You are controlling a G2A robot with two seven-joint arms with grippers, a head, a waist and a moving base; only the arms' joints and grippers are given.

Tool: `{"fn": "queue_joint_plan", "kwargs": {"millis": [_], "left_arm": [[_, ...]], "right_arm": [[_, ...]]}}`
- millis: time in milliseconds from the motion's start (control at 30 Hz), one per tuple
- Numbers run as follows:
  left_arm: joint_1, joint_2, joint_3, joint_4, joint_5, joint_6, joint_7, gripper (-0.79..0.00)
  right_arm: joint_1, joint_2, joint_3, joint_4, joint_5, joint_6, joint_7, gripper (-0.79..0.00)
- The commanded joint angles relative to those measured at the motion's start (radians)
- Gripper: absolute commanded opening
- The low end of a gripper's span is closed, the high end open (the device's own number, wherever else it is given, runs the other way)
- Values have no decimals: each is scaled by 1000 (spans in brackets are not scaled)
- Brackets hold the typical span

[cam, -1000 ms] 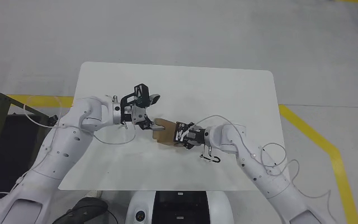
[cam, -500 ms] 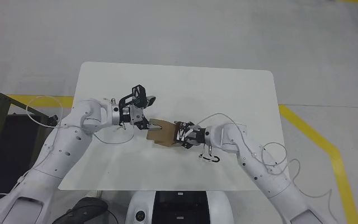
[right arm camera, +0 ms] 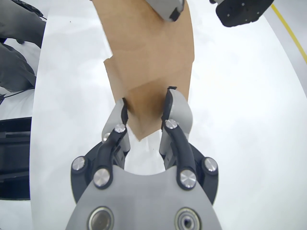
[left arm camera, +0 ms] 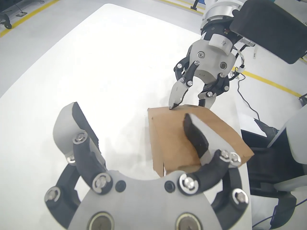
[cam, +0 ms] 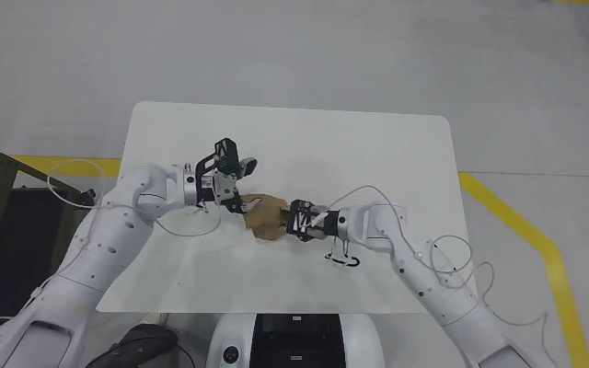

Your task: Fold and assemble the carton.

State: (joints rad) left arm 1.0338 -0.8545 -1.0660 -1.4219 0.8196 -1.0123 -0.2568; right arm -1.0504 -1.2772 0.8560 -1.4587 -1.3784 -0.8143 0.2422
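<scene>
The brown carton (cam: 265, 219) is held up above the middle of the tabletop (cam: 386, 147); one end is pinched by the right tool (right arm camera: 146, 101); the left tool (left arm camera: 132, 118) is spread wide, one finger laid on the top face; the pinched edge is partly hidden.

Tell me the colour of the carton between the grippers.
The cardboard carton is plain brown, unprinted; clearest in the right wrist view.
</scene>
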Motion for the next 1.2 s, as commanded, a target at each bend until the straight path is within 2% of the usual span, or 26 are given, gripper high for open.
{"fn": "queue_joint_plan", "kwargs": {"millis": [0, 600, 667, 700, 767, 800, 1033, 1167], "left_arm": [[-1, 2, 9, 2, -19, 0, 1, 0], [-20, 20, 26, 11, -33, 0, -5, 0], [-18, 19, 25, 17, -21, 2, -5, 0], [-16, 19, 24, 18, -16, 1, -4, 0], [-11, 19, 21, 21, -6, 1, 0, 0], [-8, 20, 18, 22, -2, 1, 2, 0], [9, 23, 0, 25, 11, 0, 4, 0], [16, 24, -1, 19, 20, 0, -11, 0]], "right_arm": [[0, 1, 2, 0, -3, 5, -15, -785], [0, 4, -4, 42, -7, 0, -88, -785], [-3, 6, -3, 44, -10, -8, -93, -597], [-4, 7, -3, 43, -11, -14, -94, -443], [-7, 10, -1, 41, -12, -21, -97, -25], [-9, 11, 1, 41, -13, -22, -99, 0], [4, 14, 9, 53, -39, -10, -131, 0], [40, 8, -10, 91, -65, -17, -190, 0]]}}
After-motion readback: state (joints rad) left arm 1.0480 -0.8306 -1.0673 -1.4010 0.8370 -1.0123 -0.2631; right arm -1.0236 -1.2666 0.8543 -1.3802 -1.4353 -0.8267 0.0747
